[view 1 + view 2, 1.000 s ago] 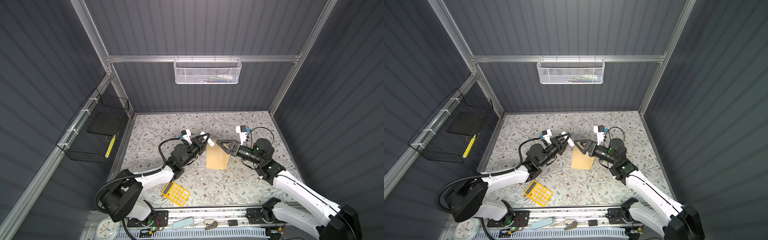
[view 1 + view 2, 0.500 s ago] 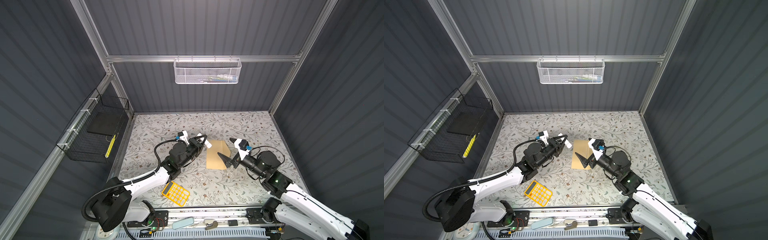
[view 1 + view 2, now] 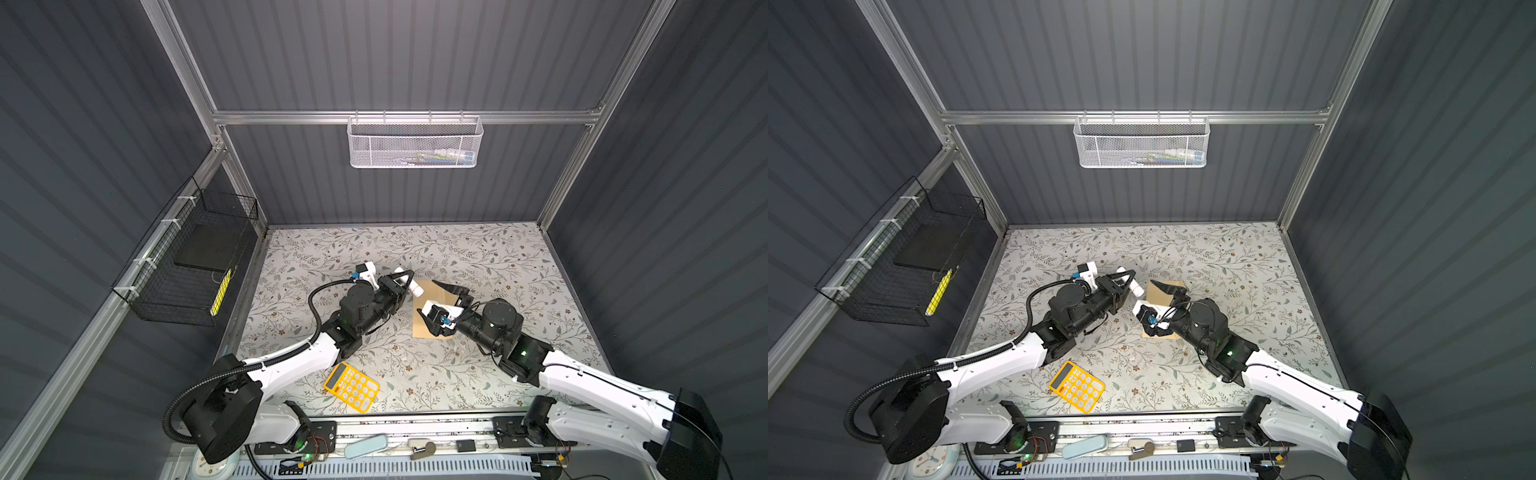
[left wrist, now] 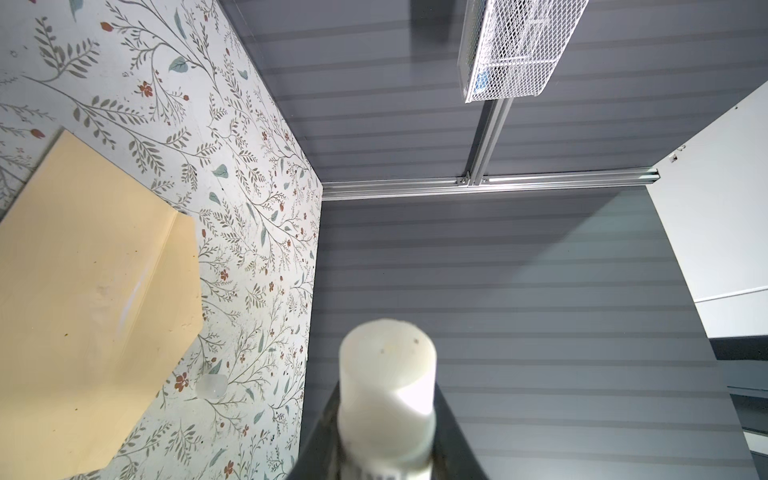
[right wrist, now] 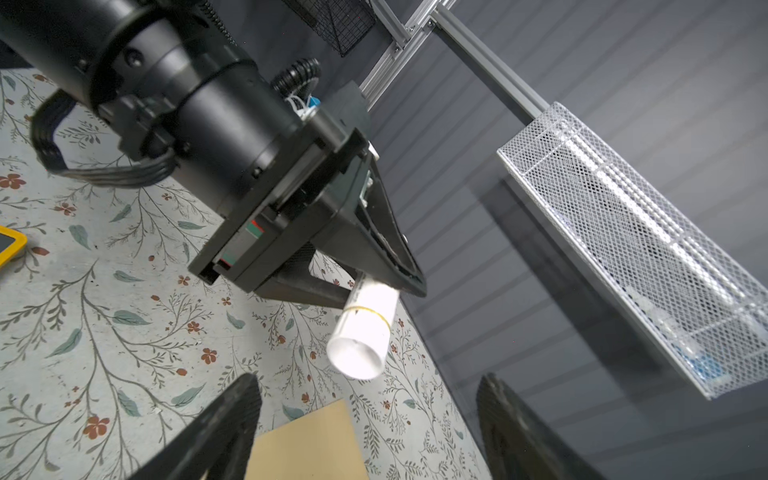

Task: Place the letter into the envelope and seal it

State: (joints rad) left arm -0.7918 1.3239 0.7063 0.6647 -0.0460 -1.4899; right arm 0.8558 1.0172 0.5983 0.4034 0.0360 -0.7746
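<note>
Your flat tan kraft-paper envelope (image 4: 83, 291) lies on the floral-patterned mat (image 3: 498, 270), directly under the right gripper (image 5: 368, 378). That gripper's black jaws stand wide apart and empty.

The white paper letter is nowhere to be seen. It may be inside, but you cannot confirm that. The flap crease shows in the left wrist view, yet I cannot tell whether the flap is stuck down.

Treat the envelope as light, thin and floppy. It will likely skid on the mat and buckle if you pinch it mid-panel. Since it lies flat, press down along the flap fold rather than lifting it, or take it by a free edge.

Just beside the right gripper, the left gripper (image 3: 405, 274) is clamped on a white cylindrical glue stick (image 5: 361, 332). The stick's end is raised off the mat, near the envelope's corner. A yellow calculator (image 3: 351, 387) sits well behind the left gripper, beside that arm's forearm.
</note>
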